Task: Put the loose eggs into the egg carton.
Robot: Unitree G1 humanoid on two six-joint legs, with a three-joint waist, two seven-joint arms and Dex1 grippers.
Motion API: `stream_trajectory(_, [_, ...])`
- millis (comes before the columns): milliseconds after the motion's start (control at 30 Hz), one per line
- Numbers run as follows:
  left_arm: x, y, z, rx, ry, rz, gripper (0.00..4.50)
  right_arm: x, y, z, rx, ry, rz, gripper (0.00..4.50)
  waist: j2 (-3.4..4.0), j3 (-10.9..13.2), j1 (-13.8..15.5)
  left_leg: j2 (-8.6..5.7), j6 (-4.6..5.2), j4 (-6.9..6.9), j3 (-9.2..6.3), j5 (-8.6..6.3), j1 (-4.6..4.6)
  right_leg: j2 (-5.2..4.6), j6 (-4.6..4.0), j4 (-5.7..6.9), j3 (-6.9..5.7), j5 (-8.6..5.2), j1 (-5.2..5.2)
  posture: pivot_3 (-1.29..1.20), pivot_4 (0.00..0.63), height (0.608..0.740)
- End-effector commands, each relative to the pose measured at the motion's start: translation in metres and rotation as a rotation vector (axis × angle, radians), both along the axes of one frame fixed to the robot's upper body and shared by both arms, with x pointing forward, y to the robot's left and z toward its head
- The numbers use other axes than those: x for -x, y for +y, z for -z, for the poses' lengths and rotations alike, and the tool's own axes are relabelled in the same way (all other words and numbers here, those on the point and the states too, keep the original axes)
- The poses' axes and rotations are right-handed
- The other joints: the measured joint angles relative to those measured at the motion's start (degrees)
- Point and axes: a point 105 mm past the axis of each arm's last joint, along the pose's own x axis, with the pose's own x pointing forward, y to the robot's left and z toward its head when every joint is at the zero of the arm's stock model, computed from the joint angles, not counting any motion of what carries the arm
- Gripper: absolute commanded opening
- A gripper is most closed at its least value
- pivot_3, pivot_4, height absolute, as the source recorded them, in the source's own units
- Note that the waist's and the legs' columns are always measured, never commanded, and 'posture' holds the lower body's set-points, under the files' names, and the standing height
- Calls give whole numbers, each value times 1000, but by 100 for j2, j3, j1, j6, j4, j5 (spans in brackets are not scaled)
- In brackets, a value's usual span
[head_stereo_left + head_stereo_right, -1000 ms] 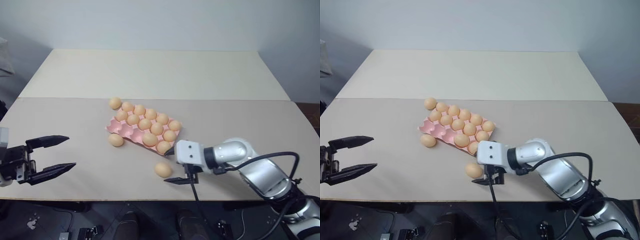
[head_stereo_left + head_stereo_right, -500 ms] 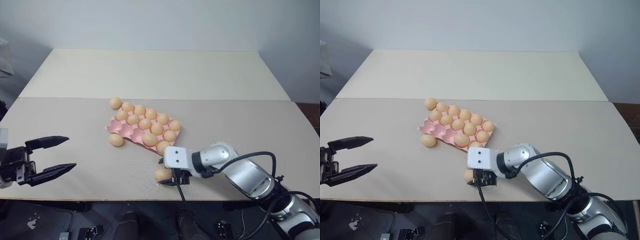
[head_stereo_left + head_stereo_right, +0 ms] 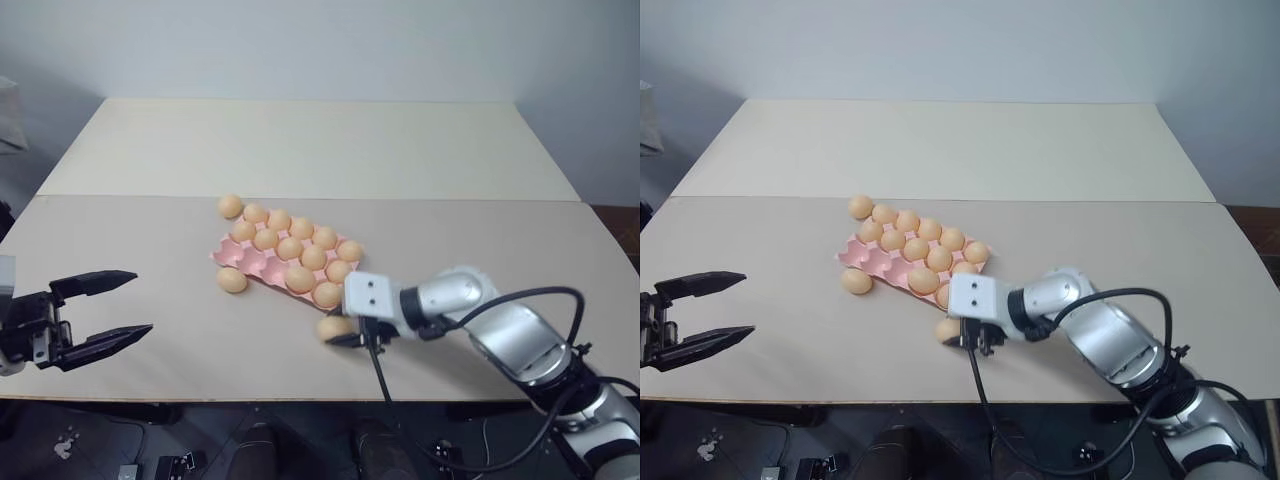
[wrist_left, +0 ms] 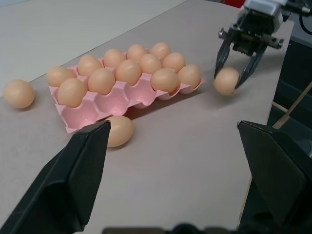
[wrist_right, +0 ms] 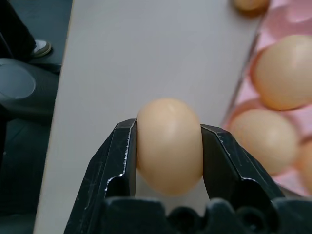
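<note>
Right end effector point(image 3: 340, 333): fingers clamping one loose egg point(image 5: 169, 145) just off the near corner of the pink egg carton point(image 3: 240, 256), close to the bench's point(image 3: 180, 300) front edge. Left end effector point(image 3: 112, 310): jaws standing wide apart, gripping nothing, hanging at the bench's near-left edge with bare surface lying between it and the carton. Two more loose eggs: one point(image 3: 231, 206) sitting by the carton's far corner, one point(image 3: 232, 280) lying beside its near side.

Silver right arm point(image 3: 500, 330), black cable, black-fingered end effector point(image 3: 345, 335).
</note>
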Motion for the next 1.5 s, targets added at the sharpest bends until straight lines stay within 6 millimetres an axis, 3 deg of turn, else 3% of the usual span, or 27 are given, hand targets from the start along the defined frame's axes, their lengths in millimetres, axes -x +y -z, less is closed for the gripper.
stream_trajectory(33, [-1, 7, -16, 8, -86, -49, 4500, -19, 8, -36, -108, -85, 18, 1917, 0, 0, -29, 2, 0, 0, 0, 0, 1, 2, 0, 1, 0, 0, 0, 0, 150, 740])
stream_trajectory(167, [-1, 9, -19, 30, -108, -81, 4500, -43, 32, -46, -140, -189, 13, 1917, 0, 0, -36, 2, 0, -4, -1, 0, -1, 2, -1, 2, 0, 0, -4, 0, 150, 740])
stream_trajectory(333, [5, 8, -19, 34, -117, -106, 4500, -61, 73, -41, -192, -220, 9, 1917, 0, 0, -47, 2, 0, -5, 1, 0, -3, 1, -2, 6, 1, 1, -10, 0, 150, 740])
stream_trajectory(500, [8, 11, -21, 25, -121, -123, 4500, -65, 93, -32, -191, -234, -12, 1917, -1, 0, -19, -1, -2, -5, 0, 1, -6, -4, -2, 6, -2, 1, -11, 0, 150, 740])
stream_trajectory(633, [9, 11, -21, 22, -120, -128, 4500, -71, 98, -24, -174, -245, 13, 1917, 0, -1, -36, 0, -2, -6, -1, 1, -2, -2, -2, 8, -3, 1, -10, 0, 150, 740])
stream_trajectory(733, [10, 11, -20, 21, -118, -127, 4500, -72, 95, -22, -158, -258, 20, 2631, 0, -1, -35, 0, -2, -8, -1, 1, -2, -2, -2, 8, -2, 1, -10, 0, 150, 740])
stream_trajectory(900, [10, 10, -19, 22, -115, -123, 4500, -71, 90, -24, -149, -270, 17, 4426, -1, 0, -38, 0, -2, -8, -1, 1, -2, -2, -2, 8, -2, 1, -10, 0, 150, 740])
stream_trajectory(933, [10, 9, -19, 22, -113, -120, 4500, -70, 89, -31, -173, -266, 20, 4471, 0, -1, -38, 0, -2, -8, -1, 1, -2, -2, -2, 8, -2, 1, -10, 0, 150, 740])
stream_trajectory(1033, [8, 8, -18, 20, -109, -114, 4500, -69, 82, -48, -221, -264, 29, 4471, 0, 0, -35, 0, -2, -8, -1, 1, -3, -2, -2, 8, -3, 1, -11, 0, 150, 740])
stream_trajectory(1167, [3, 6, -17, 15, -100, -91, 4500, -60, 53, -68, -271, -249, 24, 4471, 0, 0, 6, -1, -3, -8, -4, 1, -7, -5, -2, 5, -7, 1, -8, 0, 150, 740])
stream_trajectory(1333, [-2, 8, -17, -1, -93, -72, 4500, -53, -6, -79, -290, -214, 85, 4471, -1, 0, 24, -2, -3, -8, -6, 0, -5, -5, -2, -1, -10, 1, -3, 0, 150, 740])
stream_trajectory(1500, [-2, 9, -15, -19, -73, -42, 4500, -42, -70, -73, -279, -210, 137, 4471, -1, 0, 20, -2, -2, -11, -3, 0, -4, -4, -2, -4, -8, 1, -2, 0, 150, 740])
